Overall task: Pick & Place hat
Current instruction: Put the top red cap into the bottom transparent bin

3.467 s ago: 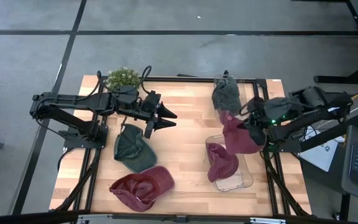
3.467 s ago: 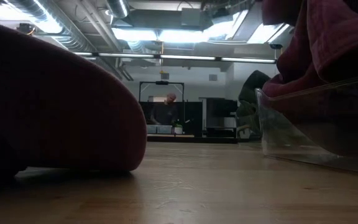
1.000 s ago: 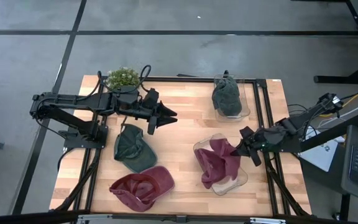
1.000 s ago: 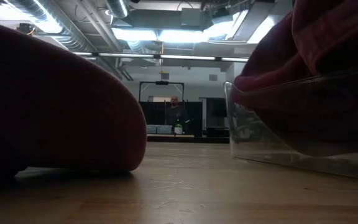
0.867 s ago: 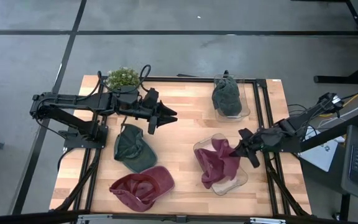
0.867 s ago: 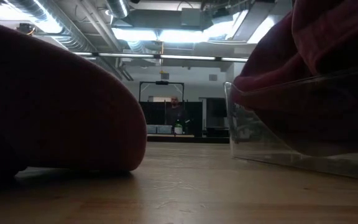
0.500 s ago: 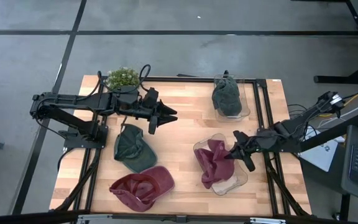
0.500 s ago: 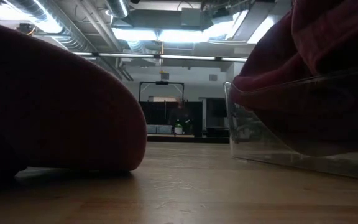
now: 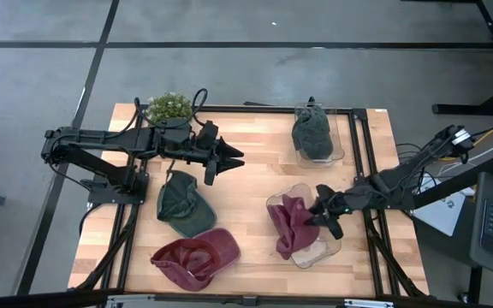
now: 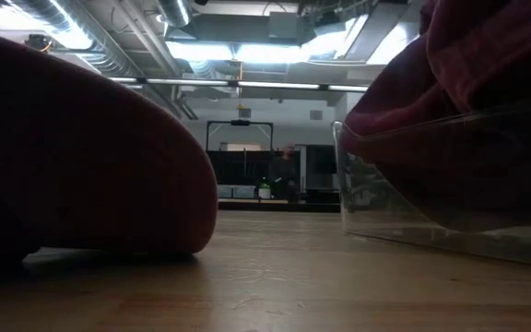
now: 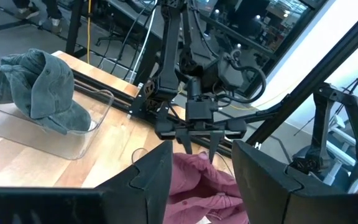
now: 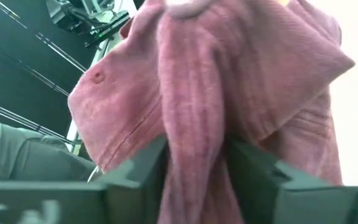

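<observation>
Gripper (image 9: 317, 205) half-hidden by maroon hat (image 9: 294, 221)

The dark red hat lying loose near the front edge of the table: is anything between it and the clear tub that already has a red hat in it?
Nothing visible does. Between the loose red hat and the clear tub lies only bare wooden table. The green hat lies farther back, off that line. The right claw is over the tub's red hat.

Beyond the left gripper (image 11: 199, 169), its fingers parted, the right gripper (image 11: 197, 149) hangs over a maroon hat (image 11: 204, 186). At ten o'clock, a grey-green hat (image 11: 36, 87) fills a clear tray (image 11: 89, 134) (on the wooden desk (image 11: 120, 146)).
</observation>
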Controlling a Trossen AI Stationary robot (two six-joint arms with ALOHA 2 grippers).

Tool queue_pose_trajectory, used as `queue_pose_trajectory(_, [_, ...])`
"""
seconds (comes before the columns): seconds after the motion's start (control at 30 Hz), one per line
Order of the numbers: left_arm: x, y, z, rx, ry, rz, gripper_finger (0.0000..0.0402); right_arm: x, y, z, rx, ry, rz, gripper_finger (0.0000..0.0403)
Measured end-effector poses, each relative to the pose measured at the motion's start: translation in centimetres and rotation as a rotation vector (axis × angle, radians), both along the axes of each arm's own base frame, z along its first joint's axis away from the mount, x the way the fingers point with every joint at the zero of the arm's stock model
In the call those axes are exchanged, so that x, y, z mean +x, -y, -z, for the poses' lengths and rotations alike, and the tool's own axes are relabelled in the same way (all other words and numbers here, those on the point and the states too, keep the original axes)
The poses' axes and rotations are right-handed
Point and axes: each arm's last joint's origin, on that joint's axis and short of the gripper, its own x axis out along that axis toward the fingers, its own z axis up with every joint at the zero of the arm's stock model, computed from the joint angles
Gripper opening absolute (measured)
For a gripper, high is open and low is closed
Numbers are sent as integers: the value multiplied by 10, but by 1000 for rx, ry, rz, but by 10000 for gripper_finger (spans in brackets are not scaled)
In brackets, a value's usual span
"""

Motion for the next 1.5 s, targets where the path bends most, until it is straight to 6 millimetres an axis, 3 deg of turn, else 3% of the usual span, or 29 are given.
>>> queue_pose_trajectory(0.23, [0, 0, 0, 0, -1, 0, 161, 6, 1, 1, -5, 15, 16, 275])
queue_pose_trajectory(0.37, [0, 0, 0, 0, -2, 1, 161, 10, 5, -3, 23, 57, 35, 325])
queue_pose_trajectory(0.53, [0, 0, 1, 0, -7, 0, 161, 13, 8, -30, 55, 148, 33, 342])
queue_pose_trajectory(0.67, [-1, 0, 3, 0, -28, 1, 161, 12, 10, -53, -37, 97, 43, 335])
queue_pose_trajectory(0.77, [-1, 0, 4, 0, -39, 1, 162, 11, 13, -73, -137, 39, 89, 320])
queue_pose_trajectory(0.87, [-1, 0, 4, 0, -47, 1, 162, 10, 15, -90, -228, 11, 124, 281])
queue_pose_trajectory(1.0, [-1, 0, 4, 0, -47, 1, 162, 12, 14, -95, -257, -6, 103, 181])
queue_pose_trajectory(1.13, [-1, 0, 4, 0, -47, 1, 162, 17, 11, -86, -250, -56, 65, 54])
queue_pose_trajectory(1.2, [-1, 0, 4, 0, -47, 1, 162, 21, 8, -82, -264, -74, 51, 15])
queue_pose_trajectory(1.5, [-2, 1, 9, 18, -97, 38, 161, 53, -11, -47, -244, -214, -71, 20])
